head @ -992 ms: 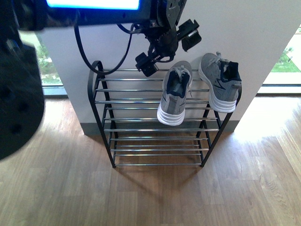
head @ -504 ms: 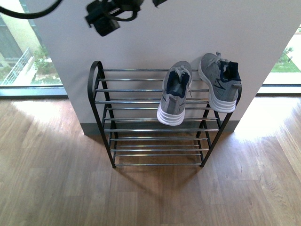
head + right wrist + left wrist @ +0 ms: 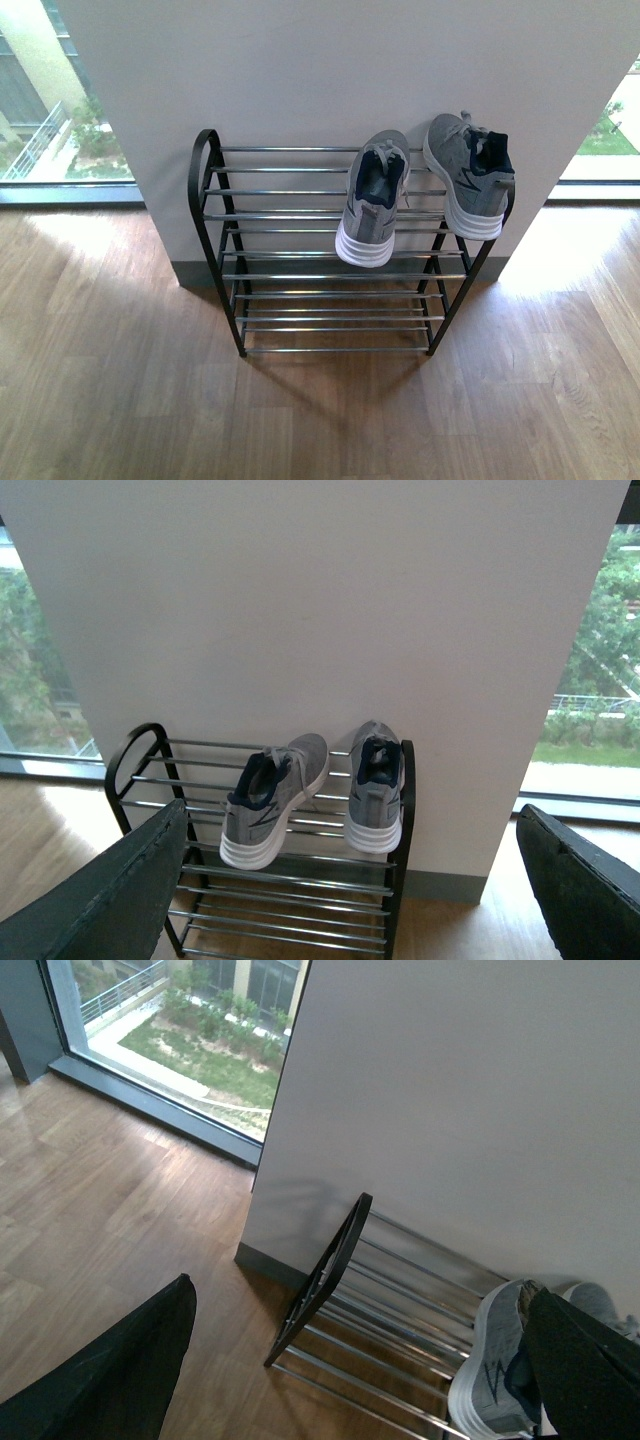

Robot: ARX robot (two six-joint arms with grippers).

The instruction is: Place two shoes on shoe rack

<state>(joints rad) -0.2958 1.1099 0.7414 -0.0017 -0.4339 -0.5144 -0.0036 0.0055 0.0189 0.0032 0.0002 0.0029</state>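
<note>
A white wall (image 3: 320, 70) fills the 12 o'clock half of the front view, with wooden floor (image 3: 300, 420) below it and windows (image 3: 60, 110) at 9 and 3 o'clock. The black shoe rack (image 3: 280, 215) stands against the wall at the centre, its three tiers of chrome bars running 9 to 3 o'clock. Two grey sneakers lie side by side on the top tier, at its 3 o'clock end. Their toes point to 12 o'clock at the wall and their white heels to 6. The inner sneaker (image 3: 372, 205) overhangs the front bar, and the outer sneaker (image 3: 468, 180) lies by the end frame. Neither arm shows in the front view. In each wrist view, the left gripper (image 3: 360, 1290) and right gripper (image 3: 350, 808) have their dark fingers spread wide apart.
</note>
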